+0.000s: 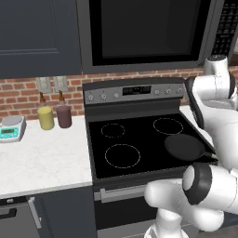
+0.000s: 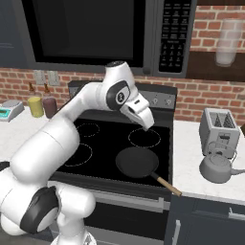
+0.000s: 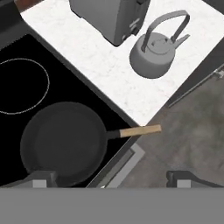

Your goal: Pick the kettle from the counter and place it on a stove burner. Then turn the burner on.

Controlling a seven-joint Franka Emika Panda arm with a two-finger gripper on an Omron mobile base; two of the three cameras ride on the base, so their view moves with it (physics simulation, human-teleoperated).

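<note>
Gripper [image 3: 109, 178] jaws wide apart, empty — above frying pan [image 3: 63, 142]; kettle [image 3: 154, 54] upright on counter [image 3: 100, 70] nr front edge, by toaster [image 3: 109, 17].

2 rear flanks, 1 overhead: stove [image 1: 139, 139]

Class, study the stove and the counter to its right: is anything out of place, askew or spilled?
One thing: the frying pan sits on the front right of the black glass, and its wooden handle pokes out past the stove's front edge. The kettle stands upright on the counter by the toaster. Nothing is spilled.
</note>
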